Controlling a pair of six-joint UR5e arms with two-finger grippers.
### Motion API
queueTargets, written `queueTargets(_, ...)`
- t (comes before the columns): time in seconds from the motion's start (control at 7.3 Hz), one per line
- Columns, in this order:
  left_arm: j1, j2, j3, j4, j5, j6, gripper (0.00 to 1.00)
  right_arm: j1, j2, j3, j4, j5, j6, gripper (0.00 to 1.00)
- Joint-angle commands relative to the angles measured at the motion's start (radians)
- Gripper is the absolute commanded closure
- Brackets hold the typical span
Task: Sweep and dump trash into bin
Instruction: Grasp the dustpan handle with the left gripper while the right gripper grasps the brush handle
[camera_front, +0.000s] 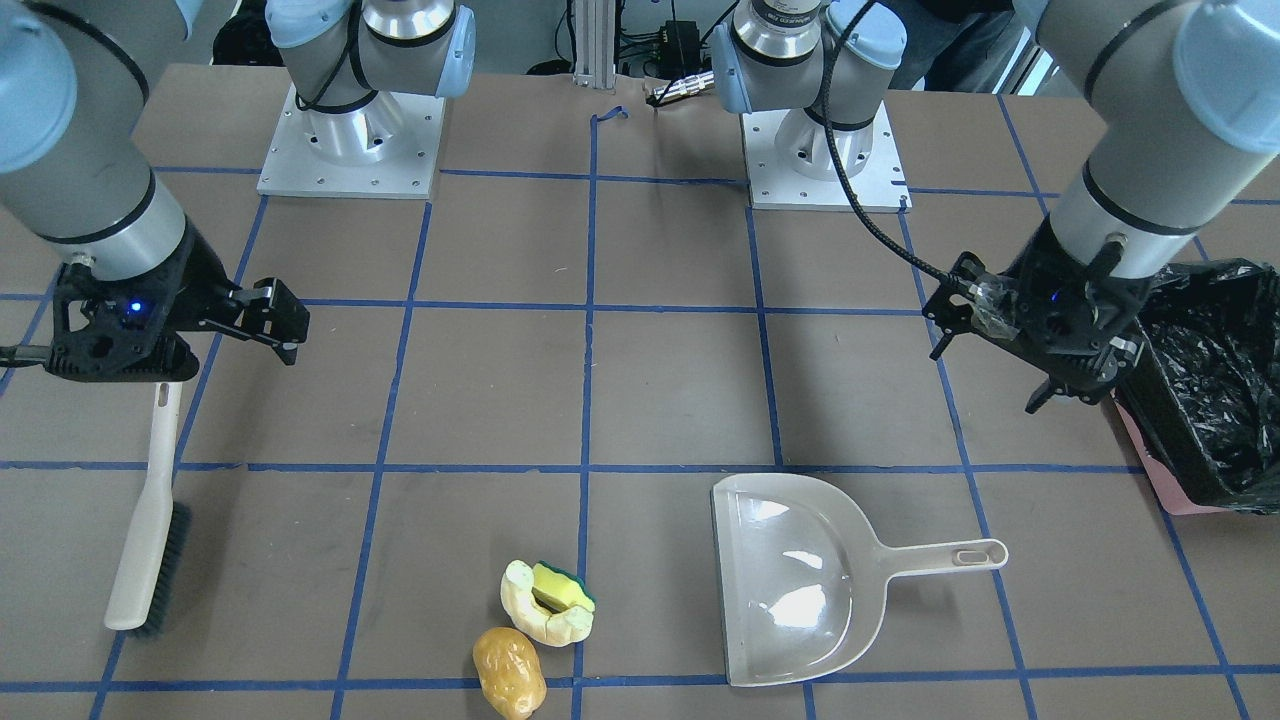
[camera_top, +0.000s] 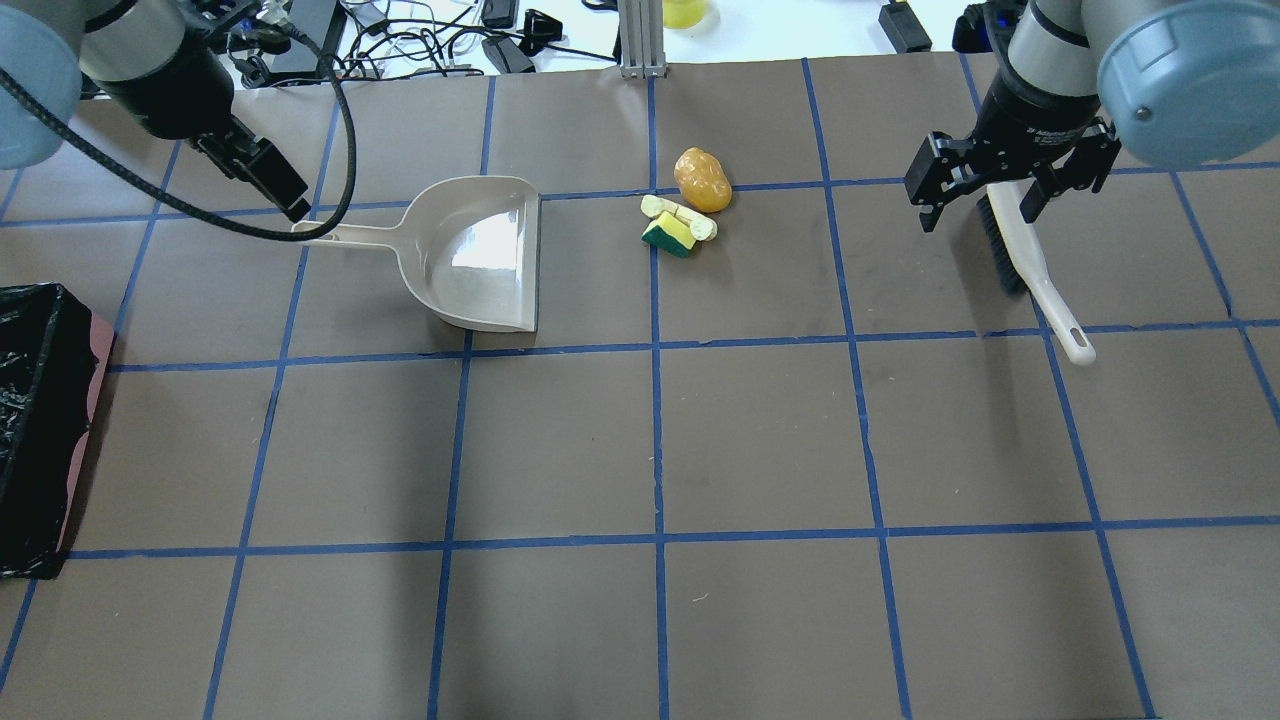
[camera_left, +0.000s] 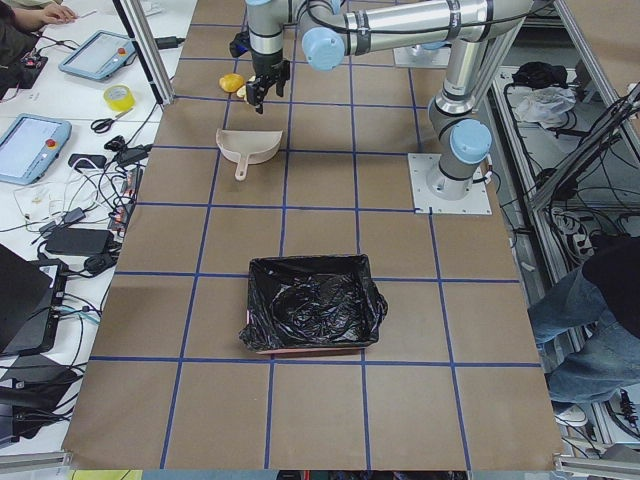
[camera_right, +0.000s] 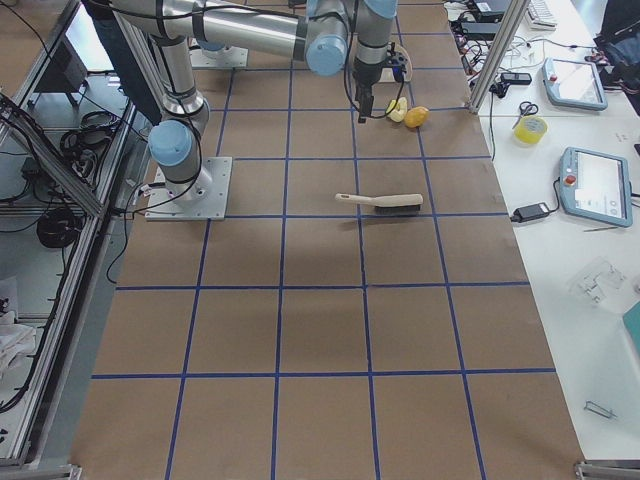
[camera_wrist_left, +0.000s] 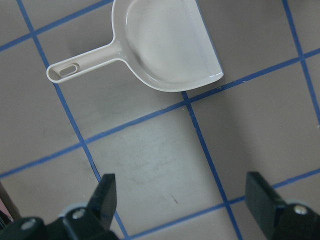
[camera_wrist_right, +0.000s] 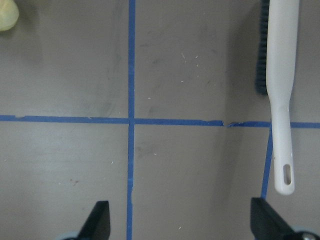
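You can see the trash sitting in one little pile on the brown table (camera_top: 760, 440) with blue tape lines, on the side far from the robot. The shiny golden-brown potato-like lump (camera_front: 510, 672) lies just beside the cream curved peel piece (camera_front: 520, 595). The yellow sponge block (camera_front: 560, 592) with a green side rests in the curve of the peel. The pile is between the beige plastic dustpan (camera_top: 470, 250) and the white-handled brush (camera_top: 1030, 265) with dark bristles. The wide mouth of the dustpan faces the pile. Both tools lie on the table.

Your left gripper (camera_wrist_left: 182, 200) hangs in the air near the end of the dustpan handle. Its fingers are spread wide and hold nothing. Your right gripper (camera_wrist_right: 180, 222) hangs in the air by the brush. Its fingers are spread wide too, and the brush lies off to one side of them, not between them.

The pink box bin (camera_left: 310, 262) with its crinkly black bag stands at the robot's left end of the table, well apart from the trash.
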Motion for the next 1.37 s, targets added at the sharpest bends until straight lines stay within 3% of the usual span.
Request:
queueTargets(0.0,0.051,-0.126,0.002,0.169,-0.011,0.407,0.09,-0.108,0.105,0.016,-0.043,-0.018,-0.128,0.07)
queueTargets(0.41,0.055,-0.317,0.048,0.233,-0.034,0.782,0.09,-0.234,0.139,0.153,-0.196,-0.049,-0.293,0.08)
queueTargets(0.82,0.052,-0.406,0.117,0.181,-0.026,0.775,0.09,-0.247,0.152,0.227,-0.233,-0.080,-0.327,0.12)
queueTargets(1.23,0.045,-0.411,0.118,0.148,-0.022,0.762,0.09,-0.247,0.158,0.229,-0.224,-0.081,-0.327,0.20)
